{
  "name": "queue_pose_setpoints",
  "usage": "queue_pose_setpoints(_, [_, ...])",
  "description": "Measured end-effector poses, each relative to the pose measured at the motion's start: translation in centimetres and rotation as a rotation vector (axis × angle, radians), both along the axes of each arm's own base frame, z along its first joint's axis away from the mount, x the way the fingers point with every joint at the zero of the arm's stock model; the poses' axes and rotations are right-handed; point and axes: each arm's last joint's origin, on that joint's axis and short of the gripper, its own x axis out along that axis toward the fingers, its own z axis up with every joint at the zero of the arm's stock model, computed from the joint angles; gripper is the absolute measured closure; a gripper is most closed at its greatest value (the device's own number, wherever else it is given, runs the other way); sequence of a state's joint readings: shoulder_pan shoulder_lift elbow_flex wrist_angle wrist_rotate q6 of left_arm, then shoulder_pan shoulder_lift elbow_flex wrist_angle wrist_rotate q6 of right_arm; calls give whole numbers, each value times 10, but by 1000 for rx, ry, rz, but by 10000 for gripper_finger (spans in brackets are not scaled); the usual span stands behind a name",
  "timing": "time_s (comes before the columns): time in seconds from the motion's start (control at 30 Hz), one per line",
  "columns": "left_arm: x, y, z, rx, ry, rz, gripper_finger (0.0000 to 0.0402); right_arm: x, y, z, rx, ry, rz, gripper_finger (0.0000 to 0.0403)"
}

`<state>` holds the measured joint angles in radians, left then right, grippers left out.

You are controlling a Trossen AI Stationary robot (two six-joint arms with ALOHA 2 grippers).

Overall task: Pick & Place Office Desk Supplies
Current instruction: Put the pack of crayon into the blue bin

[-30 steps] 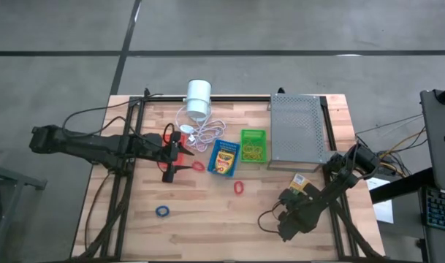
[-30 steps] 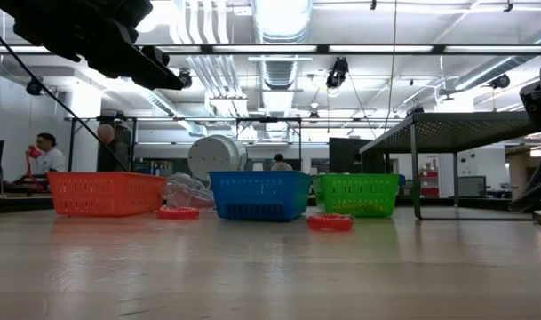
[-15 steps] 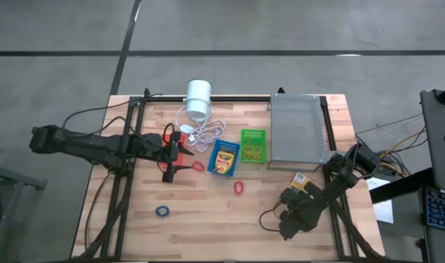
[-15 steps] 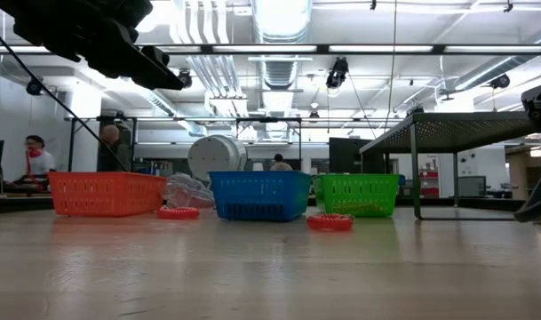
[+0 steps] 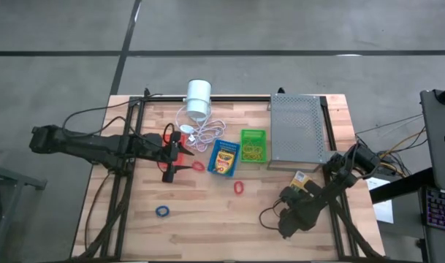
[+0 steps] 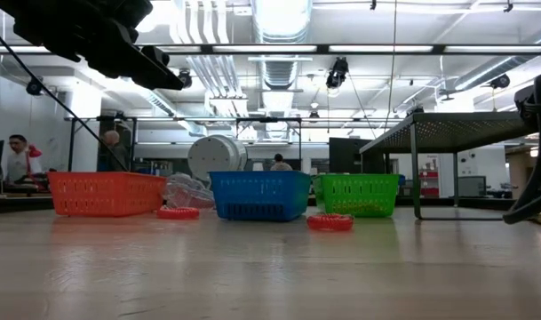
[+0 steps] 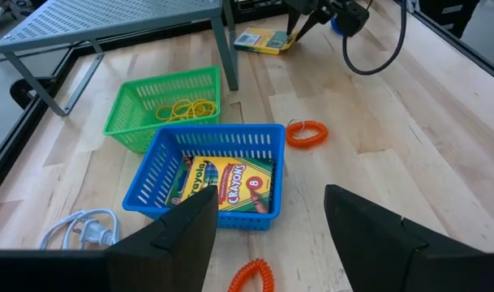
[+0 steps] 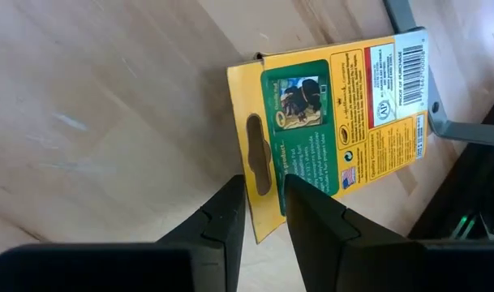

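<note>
My right claw (image 8: 265,212) is down at the near right part of the bench (image 5: 207,212), its fingers (image 8: 222,215) drawn in narrow on either side of the hang-tab end of a yellow crayon box (image 8: 336,122) that lies flat, back side up, just by a leg of the grey perforated tray (image 5: 295,130). The tab sits between my fingers; I cannot tell whether they are pressing it.

My left claw (image 7: 267,219) hangs spread wide above the left part of the bench, holding nothing. To the right of it sits the blue basket (image 7: 206,174) with a second crayon box (image 7: 222,182) inside, and just right of that is the green basket (image 7: 161,105) holding yellowish rubber bands (image 7: 186,108). The red-orange basket (image 6: 106,193) stands left of the blue one. One red band (image 7: 306,133) lies on the wood near the blue basket, another (image 7: 251,276) beside my left claw, and a blue band (image 5: 162,211) lies alone at the near left.
</note>
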<state>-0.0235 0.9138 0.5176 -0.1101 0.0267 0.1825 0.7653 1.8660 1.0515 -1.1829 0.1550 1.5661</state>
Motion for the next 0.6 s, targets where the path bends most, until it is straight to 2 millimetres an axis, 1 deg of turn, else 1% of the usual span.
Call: queue_pose_setpoints(0.6, [0,0,0,0,0,0,171,0,-2,0,-4,12,-12,393])
